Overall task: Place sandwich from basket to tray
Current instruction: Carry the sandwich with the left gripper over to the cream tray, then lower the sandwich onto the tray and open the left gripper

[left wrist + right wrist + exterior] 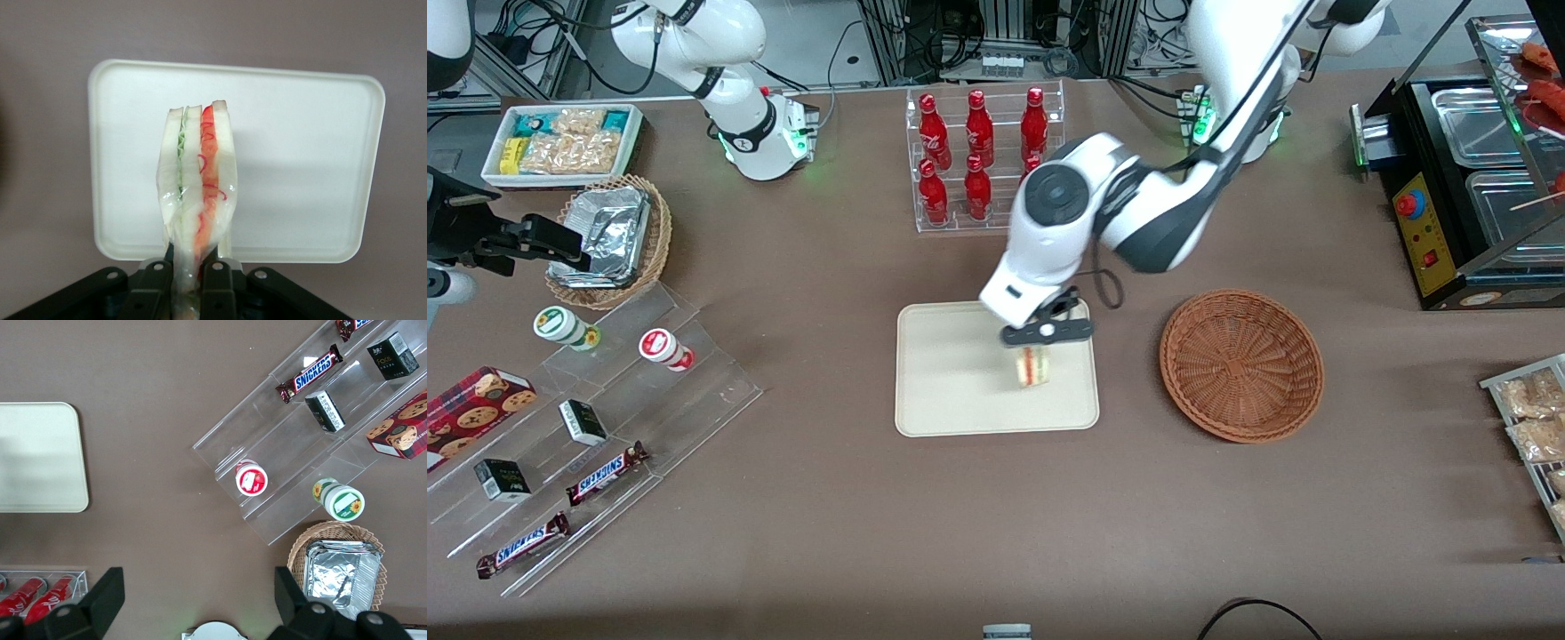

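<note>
While the tray is lying directly under it and the emptied basket is sitting well apart toward the working arm's end, the gripper is pinching the sandwich upright, cut edge facing down.

The working left arm is built of glossy white rounded shells with dark grey-black bands at the joints and a round grey cap on its big elbow joint. A thin black cable loops beside the wrist. Its white base shows a green glowing light. The black two-finger gripper has matte angular plates with small silver screws.
</note>
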`<state>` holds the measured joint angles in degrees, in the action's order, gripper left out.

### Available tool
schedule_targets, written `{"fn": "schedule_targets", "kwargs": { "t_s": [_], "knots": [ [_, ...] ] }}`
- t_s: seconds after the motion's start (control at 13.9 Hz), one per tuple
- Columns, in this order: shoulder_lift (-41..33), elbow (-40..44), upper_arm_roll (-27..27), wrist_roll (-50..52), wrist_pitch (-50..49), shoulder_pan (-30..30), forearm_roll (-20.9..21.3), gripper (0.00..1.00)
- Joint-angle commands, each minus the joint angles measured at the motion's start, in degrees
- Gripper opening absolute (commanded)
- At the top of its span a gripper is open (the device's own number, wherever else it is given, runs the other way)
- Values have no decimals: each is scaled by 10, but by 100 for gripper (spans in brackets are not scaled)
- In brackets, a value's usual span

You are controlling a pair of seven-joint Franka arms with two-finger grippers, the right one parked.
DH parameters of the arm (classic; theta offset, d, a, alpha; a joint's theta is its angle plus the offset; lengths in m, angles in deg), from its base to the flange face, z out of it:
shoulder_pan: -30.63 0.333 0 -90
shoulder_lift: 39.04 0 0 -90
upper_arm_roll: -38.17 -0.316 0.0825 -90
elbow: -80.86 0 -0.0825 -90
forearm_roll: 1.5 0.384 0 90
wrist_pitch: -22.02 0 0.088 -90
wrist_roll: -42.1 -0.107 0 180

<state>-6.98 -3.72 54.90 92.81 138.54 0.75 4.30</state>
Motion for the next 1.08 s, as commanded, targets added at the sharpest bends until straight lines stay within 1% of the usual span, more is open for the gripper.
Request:
{"fn": "schedule_targets", "kwargs": {
  "t_s": [0.0,0.22,0.36,0.65,0.72,0.79,0.87,1.01],
  "knots": [
    [58,40,-4,-3,23,-27,46,0],
    [95,39,-4,1,57,-43,80,0],
    [113,38,-4,7,87,-47,82,0],
    [128,36,-5,8,88,-48,82,0],
    [128,36,-5,9,88,-48,77,36],
    [127,37,-4,20,87,-48,80,99],
    [121,37,-5,46,85,-49,83,100],
    [103,37,-5,58,79,-48,82,100]
  ]
}}
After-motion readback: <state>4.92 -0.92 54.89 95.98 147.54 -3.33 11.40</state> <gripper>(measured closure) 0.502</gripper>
